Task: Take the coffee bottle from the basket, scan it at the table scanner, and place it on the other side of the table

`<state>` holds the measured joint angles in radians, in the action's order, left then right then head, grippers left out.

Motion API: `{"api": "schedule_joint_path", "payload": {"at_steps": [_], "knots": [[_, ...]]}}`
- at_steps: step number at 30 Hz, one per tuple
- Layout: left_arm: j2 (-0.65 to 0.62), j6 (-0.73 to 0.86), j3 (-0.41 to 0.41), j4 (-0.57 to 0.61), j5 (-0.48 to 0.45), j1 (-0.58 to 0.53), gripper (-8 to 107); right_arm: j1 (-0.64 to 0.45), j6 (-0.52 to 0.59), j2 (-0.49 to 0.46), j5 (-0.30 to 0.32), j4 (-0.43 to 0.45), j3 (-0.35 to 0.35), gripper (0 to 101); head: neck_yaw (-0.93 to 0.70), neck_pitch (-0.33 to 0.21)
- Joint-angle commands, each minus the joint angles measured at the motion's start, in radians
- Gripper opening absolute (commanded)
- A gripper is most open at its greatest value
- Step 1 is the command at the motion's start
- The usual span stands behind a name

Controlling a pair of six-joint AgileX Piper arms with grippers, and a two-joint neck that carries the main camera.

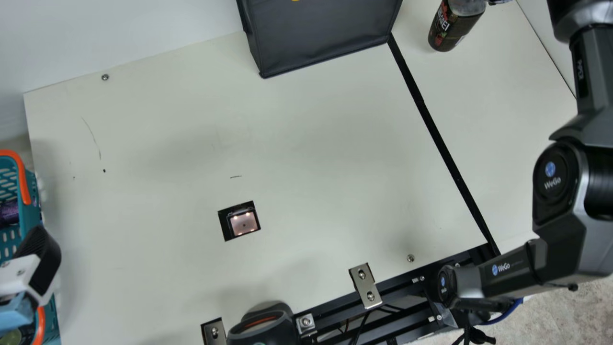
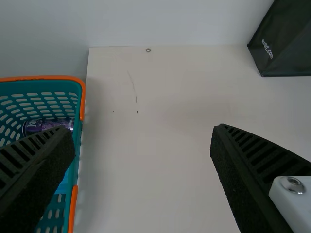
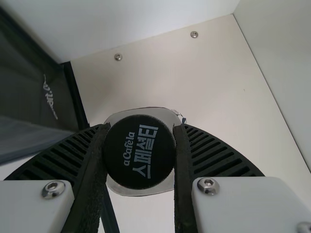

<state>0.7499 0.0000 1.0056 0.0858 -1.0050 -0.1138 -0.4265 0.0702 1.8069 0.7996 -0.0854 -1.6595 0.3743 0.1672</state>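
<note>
At the main view's top right is the coffee bottle point(image 1: 445, 26), dark-labelled, right of the black strip; whether its base touches the table I cannot tell. From above, the right wrist view has its black cap point(image 3: 139, 151) between the ribbed fingers of my right gripper point(image 3: 140, 145), shut on it from both sides. My left gripper point(image 1: 40, 258) is over the teal basket point(image 1: 31, 191) at the left edge; in the left wrist view this gripper point(image 2: 143, 141) stands wide open, nothing held, one finger above the basket point(image 2: 77, 141). The table scanner point(image 1: 243, 223) sits in a cutout in the tabletop.
A purple can point(image 2: 43, 126) lies in the basket. A large black bag point(image 1: 325, 33) stands at the back, left of the bottle. A dark handheld device point(image 1: 263, 326) and metal brackets point(image 1: 365, 285) line the front edge. A side wall point(image 3: 282, 63) rises beyond the table.
</note>
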Motion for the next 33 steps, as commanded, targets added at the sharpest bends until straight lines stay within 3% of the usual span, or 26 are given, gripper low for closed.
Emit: {"api": "schedule_joint_path", "payload": {"at_steps": [1,8,14,33], "knots": [[0.000,0.000,0.000,0.000,0.000,0.000,90,0.001,-0.005,0.034,0.003,0.007,-0.036,0,0.002,-0.029],[0.000,0.000,0.000,0.000,0.000,0.000,90,0.001,-0.015,0.115,-0.004,-0.005,-0.103,0,0.002,-0.029],[0.000,0.000,0.000,0.000,0.000,0.000,90,-0.003,-0.015,0.155,-0.013,-0.023,-0.122,2,0.002,-0.029],[0.000,0.000,0.000,0.000,0.000,0.000,90,-0.008,-0.004,0.158,-0.040,-0.030,-0.095,65,0.002,-0.029]]}}
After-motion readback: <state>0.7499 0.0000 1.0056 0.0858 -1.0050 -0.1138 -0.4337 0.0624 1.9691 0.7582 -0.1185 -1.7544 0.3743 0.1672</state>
